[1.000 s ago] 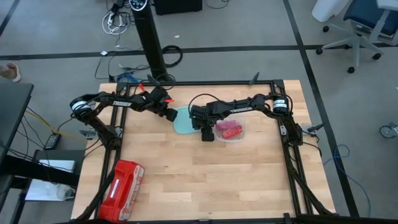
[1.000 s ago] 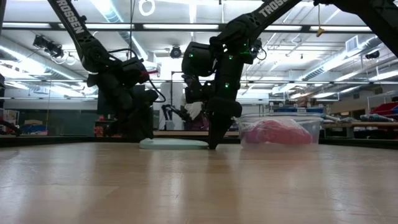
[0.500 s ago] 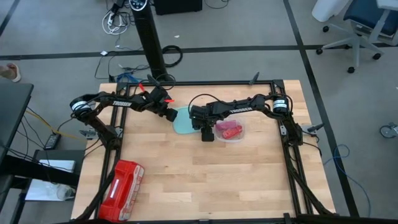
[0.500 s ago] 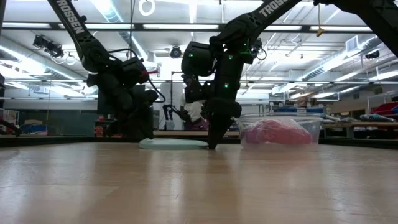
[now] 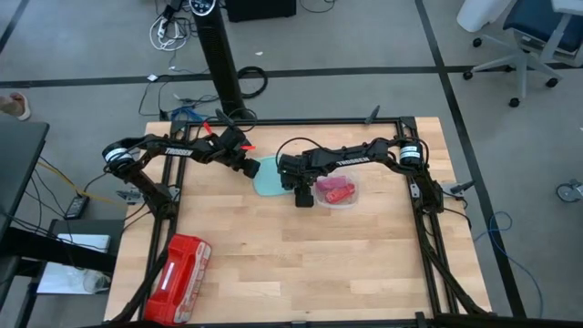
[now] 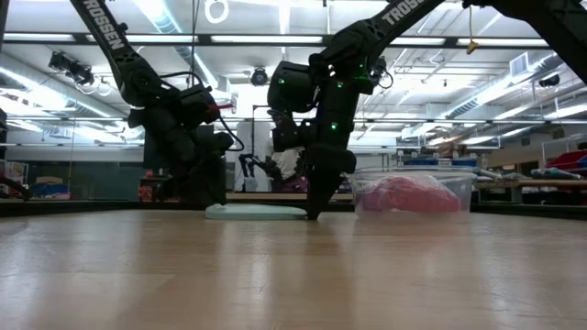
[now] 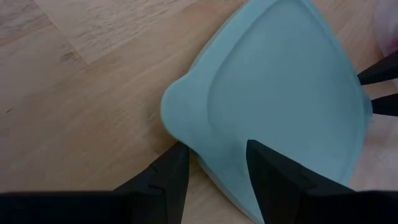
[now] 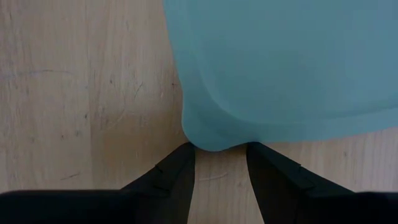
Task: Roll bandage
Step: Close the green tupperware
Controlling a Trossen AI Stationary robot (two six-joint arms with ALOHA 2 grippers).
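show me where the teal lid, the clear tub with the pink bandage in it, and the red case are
teal lid (image 7: 280, 99): left wrist view, on the middle of its flat top.
clear tub (image 6: 459, 181): low view, on its right wall near the rim.
bandage (image 5: 335, 190): high view, on the pink rolls inside the tub.
red case (image 5: 179, 277): high view, on the middle of its top.

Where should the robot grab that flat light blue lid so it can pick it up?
Probably by its thin rim, best at a rounded corner tab. The flat light blue plastic lid lies flat on the wooden table, so fingers must straddle an edge from the side. The left gripper already brackets one corner, and the right gripper another.
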